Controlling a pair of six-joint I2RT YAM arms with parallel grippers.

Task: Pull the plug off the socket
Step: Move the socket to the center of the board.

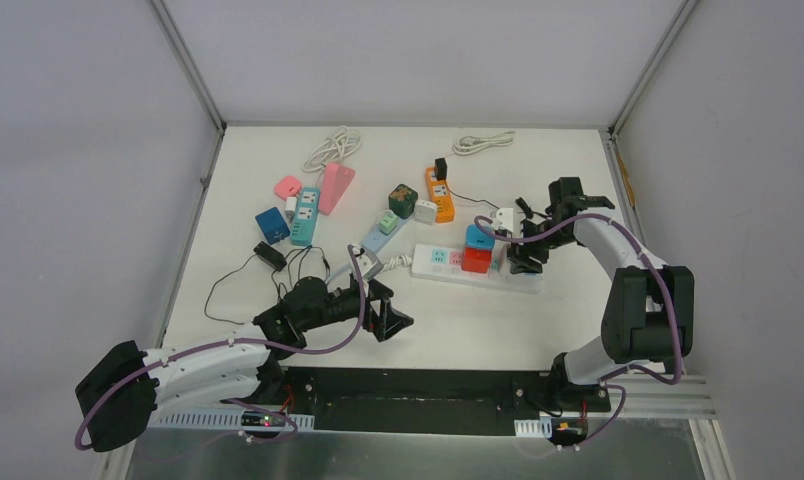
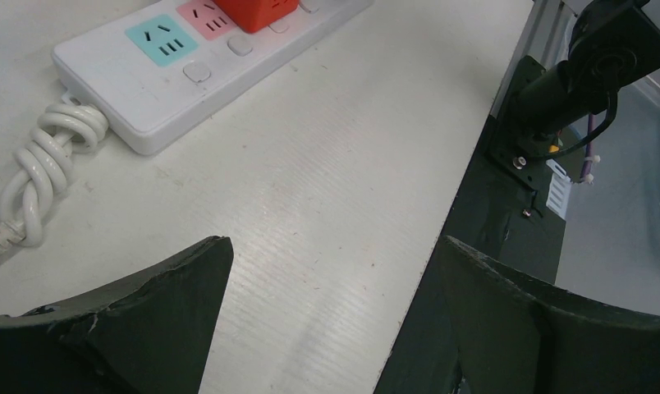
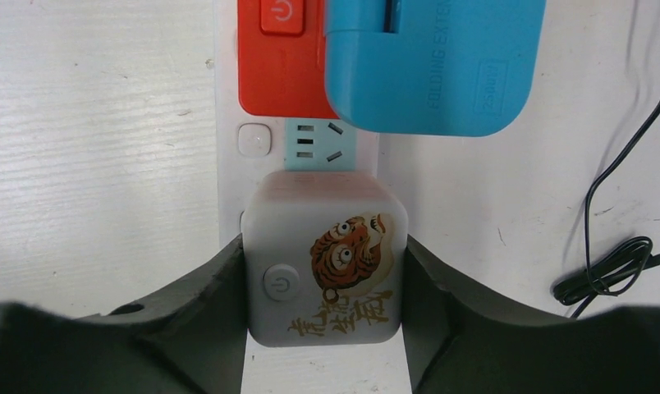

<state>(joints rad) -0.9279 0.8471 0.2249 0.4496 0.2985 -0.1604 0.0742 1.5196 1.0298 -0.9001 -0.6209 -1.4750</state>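
A grey cube plug with a tiger picture sits in the white power strip, the socket of the task. My right gripper straddles the plug, one finger pressed against each side of it. On the same strip, just beyond the plug, stand a red cube and a blue cube. From above, the right gripper covers the strip's right end. My left gripper hangs open over bare table near the front edge, its fingers wide apart and holding nothing.
Further back lie an orange strip, a teal strip, a pink block, a dark blue cube and coiled white cables. A thin black cable runs right of the plug.
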